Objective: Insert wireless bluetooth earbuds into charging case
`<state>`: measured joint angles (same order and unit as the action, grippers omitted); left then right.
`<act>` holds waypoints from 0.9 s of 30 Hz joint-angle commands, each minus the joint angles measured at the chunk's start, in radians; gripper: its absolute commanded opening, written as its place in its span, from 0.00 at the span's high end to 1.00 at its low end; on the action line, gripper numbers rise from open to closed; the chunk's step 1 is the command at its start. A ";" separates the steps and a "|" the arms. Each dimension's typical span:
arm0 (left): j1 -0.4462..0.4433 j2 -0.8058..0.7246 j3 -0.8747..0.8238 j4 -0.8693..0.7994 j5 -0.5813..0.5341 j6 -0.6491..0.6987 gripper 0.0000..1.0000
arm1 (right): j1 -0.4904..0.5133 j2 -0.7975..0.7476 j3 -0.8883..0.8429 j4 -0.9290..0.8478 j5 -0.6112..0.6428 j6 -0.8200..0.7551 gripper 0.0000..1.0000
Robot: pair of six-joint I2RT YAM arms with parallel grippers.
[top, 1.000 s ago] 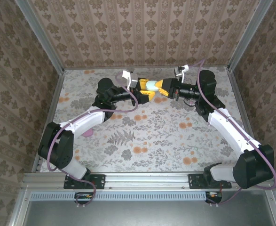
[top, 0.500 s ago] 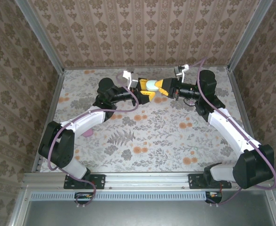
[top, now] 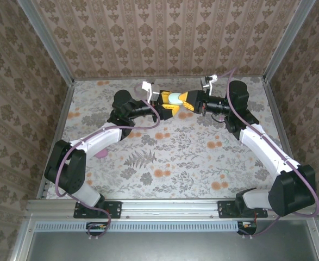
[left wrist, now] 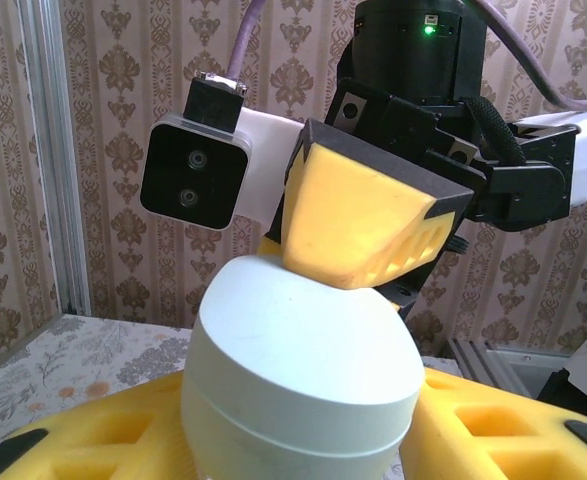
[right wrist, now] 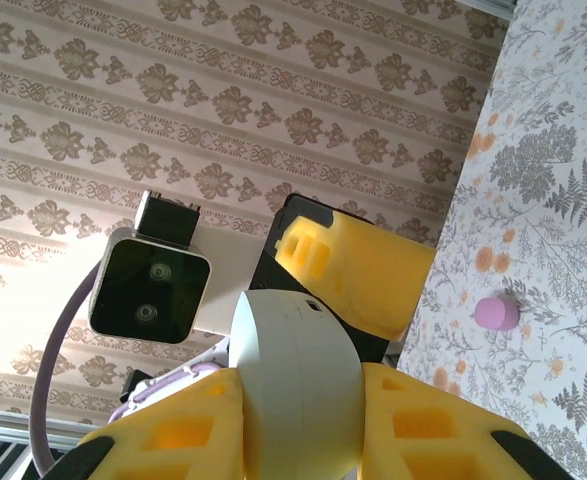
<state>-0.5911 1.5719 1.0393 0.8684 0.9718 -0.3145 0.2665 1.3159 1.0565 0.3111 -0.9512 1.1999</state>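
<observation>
The pale mint charging case (top: 175, 98) hangs above the back middle of the table, lid closed, held from both sides. My left gripper (top: 167, 104) is shut on its lower half; in the left wrist view the case (left wrist: 298, 370) sits between the yellow fingers (left wrist: 493, 430). From the opposite side my right gripper (top: 185, 101) is shut on it too, and its fingers (right wrist: 428, 420) flank the case (right wrist: 298, 375) in the right wrist view. A small pink rounded piece (top: 100, 154) lies on the table; I cannot tell whether it is an earbud.
The table is a floral cloth (top: 170, 157) boxed in by patterned walls and metal posts. The pink piece (right wrist: 496, 312) lies near the left arm's forearm (top: 97, 138). Each wrist camera faces the other, several finger lengths apart (left wrist: 195, 170).
</observation>
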 commanded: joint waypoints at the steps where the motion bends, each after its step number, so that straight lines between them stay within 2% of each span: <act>1: 0.004 0.004 0.029 0.040 0.018 -0.012 0.51 | 0.006 0.005 -0.005 0.021 -0.018 -0.026 0.85; 13: 0.005 0.003 0.026 0.035 0.016 -0.008 0.67 | 0.007 -0.001 -0.004 -0.003 -0.016 -0.037 0.83; 15: 0.005 0.003 0.025 0.034 0.016 -0.003 0.69 | 0.005 -0.004 -0.003 -0.013 -0.012 -0.041 0.79; 16: 0.005 0.003 0.023 0.034 0.012 -0.004 0.70 | 0.006 -0.008 0.000 -0.024 -0.008 -0.045 0.74; 19: 0.005 0.003 0.021 0.034 0.009 -0.003 0.71 | 0.004 -0.022 0.015 -0.081 0.010 -0.081 0.70; 21: 0.005 0.003 0.021 0.035 0.009 -0.003 0.71 | 0.003 -0.031 0.026 -0.125 0.022 -0.106 0.63; 23: 0.005 0.002 0.019 0.035 0.008 -0.003 0.72 | 0.001 -0.039 0.030 -0.139 0.026 -0.119 0.63; 25: 0.005 0.003 0.019 0.035 0.010 -0.003 0.71 | -0.002 -0.044 0.034 -0.157 0.032 -0.123 0.54; 27: 0.005 0.001 0.016 0.036 0.007 -0.003 0.72 | -0.006 -0.048 0.036 -0.164 0.034 -0.125 0.53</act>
<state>-0.5884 1.5738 1.0393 0.8616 0.9783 -0.3183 0.2653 1.2922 1.0691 0.2066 -0.9276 1.1057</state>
